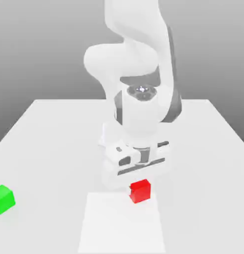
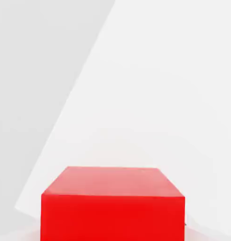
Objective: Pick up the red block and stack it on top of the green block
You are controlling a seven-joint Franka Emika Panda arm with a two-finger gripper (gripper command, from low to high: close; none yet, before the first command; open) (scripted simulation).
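Flat white matte tabletop (image 1: 54, 134), plain grey backdrop behind. Brighter white rectangular patch (image 1: 121, 225) lies flush on tabletop at near edge. Small red cube (image 1: 140, 191) sits on tabletop at far edge of that patch, toward patch's corner on exterior view's right. Small green cube (image 1: 3, 199) rests on tabletop well apart from red cube, off toward exterior view's left, clear of patch. Hand view: red cube (image 2: 112, 207) close up, tabletop (image 2: 37, 70) and patch (image 2: 169, 94) beyond it.

No readable text, label or number shows anywhere
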